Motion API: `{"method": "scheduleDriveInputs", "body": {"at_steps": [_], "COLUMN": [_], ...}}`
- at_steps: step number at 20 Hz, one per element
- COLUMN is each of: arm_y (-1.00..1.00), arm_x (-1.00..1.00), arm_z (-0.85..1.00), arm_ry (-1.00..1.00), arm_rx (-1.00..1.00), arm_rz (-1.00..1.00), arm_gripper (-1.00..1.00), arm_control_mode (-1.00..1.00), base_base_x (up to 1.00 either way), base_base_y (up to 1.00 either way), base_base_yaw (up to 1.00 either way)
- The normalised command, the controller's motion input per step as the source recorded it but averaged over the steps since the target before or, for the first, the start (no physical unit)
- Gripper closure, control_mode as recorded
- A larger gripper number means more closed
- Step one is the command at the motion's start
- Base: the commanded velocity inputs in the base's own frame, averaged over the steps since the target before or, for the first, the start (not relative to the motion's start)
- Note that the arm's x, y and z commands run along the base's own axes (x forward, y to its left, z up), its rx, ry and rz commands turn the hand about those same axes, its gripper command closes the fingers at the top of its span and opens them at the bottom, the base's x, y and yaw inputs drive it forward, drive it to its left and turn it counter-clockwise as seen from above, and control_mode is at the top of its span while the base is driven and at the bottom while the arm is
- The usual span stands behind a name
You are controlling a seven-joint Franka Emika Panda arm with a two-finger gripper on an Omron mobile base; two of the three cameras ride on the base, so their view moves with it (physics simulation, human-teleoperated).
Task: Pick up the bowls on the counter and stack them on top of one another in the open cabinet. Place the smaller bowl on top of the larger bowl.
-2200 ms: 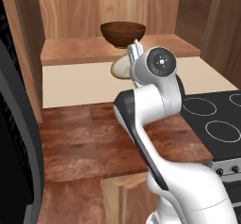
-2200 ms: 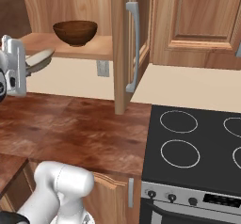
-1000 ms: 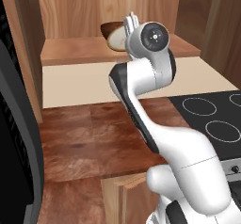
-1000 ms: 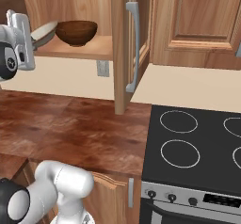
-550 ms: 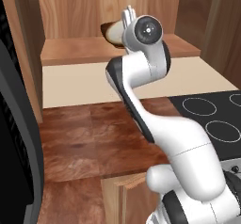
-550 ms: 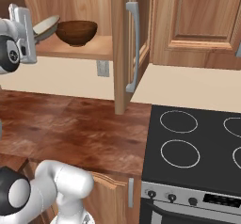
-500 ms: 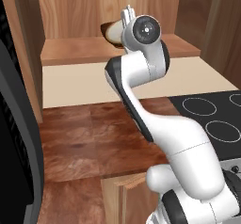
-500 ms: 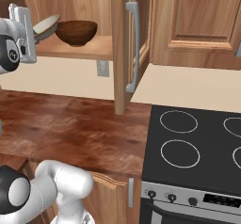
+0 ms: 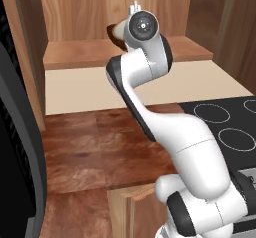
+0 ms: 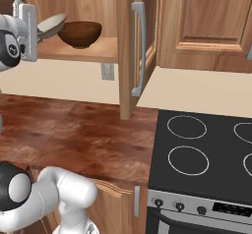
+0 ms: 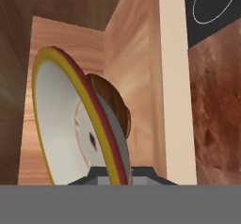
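Reddish-brown wood-grain counter (image 10: 74,130) is seen along the near side, with a pale cream backsplash (image 9: 85,89) running behind it and a black stovetop (image 10: 206,154) with thin white ring burners set to the right. A steel-handled cabinet door (image 10: 135,46) stands open above the counter. The open cabinet (image 9: 85,57) is built of light brown shelf board, a vertically grained back panel and darker side walls.

The larger bowl (image 10: 80,34), deep, round and dark brown with a glossy grained finish, is seen standing upright on the cabinet shelf. The smaller bowl (image 10: 50,23), shallow and cream-white outside, is held tilted just left of the larger bowl and slightly above its rim; contact between the two cannot be determined. In the hand view the smaller bowl (image 11: 75,124) is shown on edge, with a pale grey inner face and a rim banded in yellow and dark red, and the larger bowl (image 11: 113,108) is partly hidden behind it.

The gripper (image 11: 115,173) is closed on the rim of the smaller bowl, at the cabinet opening.
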Motion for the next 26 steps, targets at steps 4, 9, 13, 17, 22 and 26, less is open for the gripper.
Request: {"method": "scheduleDriveInputs", "body": {"at_steps": [4,9,13,17,22,26], "arm_y": [0.0,0.0,0.0,0.0,0.0,0.0], "arm_x": [0.27,0.37,0.37,0.39,0.37,0.38], "arm_z": [0.07,0.0,0.0,0.0,0.02,0.03], "arm_ry": [0.0,0.01,0.01,0.0,0.0,0.0], "arm_rx": [0.12,0.13,0.12,0.11,0.09,0.08], "arm_rz": [-0.05,-0.03,-0.02,-0.01,0.0,-0.01], "arm_gripper": [1.0,1.0,1.0,1.0,1.0,1.0], "arm_control_mode": [-1.0,-1.0,-1.0,-1.0,-1.0,-1.0], "base_base_x": [0.0,0.0,0.0,0.0,0.0,0.0], "base_base_y": [0.0,0.0,0.0,0.0,0.0,0.0], "base_base_yaw": [0.0,0.0,0.0,0.0,0.0,0.0]}}
